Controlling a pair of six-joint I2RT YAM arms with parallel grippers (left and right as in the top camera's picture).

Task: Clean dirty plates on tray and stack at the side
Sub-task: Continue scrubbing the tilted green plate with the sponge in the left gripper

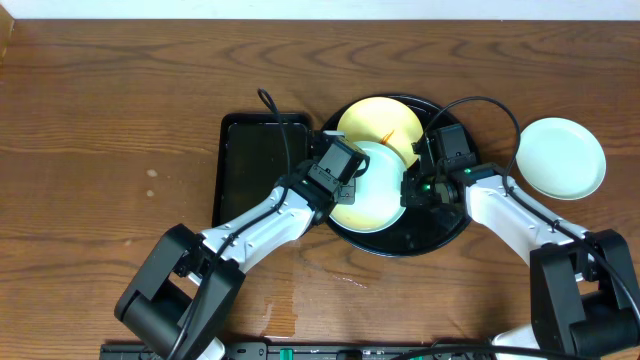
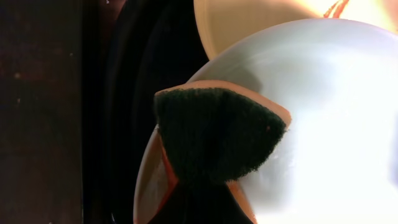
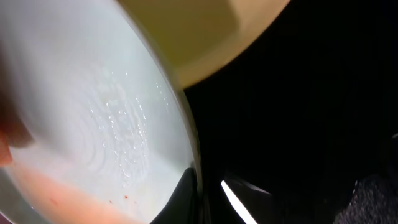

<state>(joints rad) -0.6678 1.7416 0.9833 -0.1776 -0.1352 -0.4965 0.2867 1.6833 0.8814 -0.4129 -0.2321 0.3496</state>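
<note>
Left gripper (image 1: 352, 178) is closed on a sponge (image 2: 217, 140), its dark green pad facing up, pressed onto the mint plate (image 1: 385, 190) in the near part of the round black tray (image 1: 440, 235). Right gripper (image 1: 410, 186) pinches this plate's right rim. Farther in the tray lies the yellow plate (image 1: 375, 122), bearing an orange smear. A second mint plate (image 1: 560, 158) lies on the table (image 1: 100, 120), right of the tray.

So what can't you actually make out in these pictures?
1. Right fingers: overhead the wrist covers them; only right wrist view shows the mint plate's rim between them.
2. Yellow plate: its near part lies under the mint plate; both wrist views cut it off.
3. Plate surface under the sponge: hidden in left wrist view.
</note>
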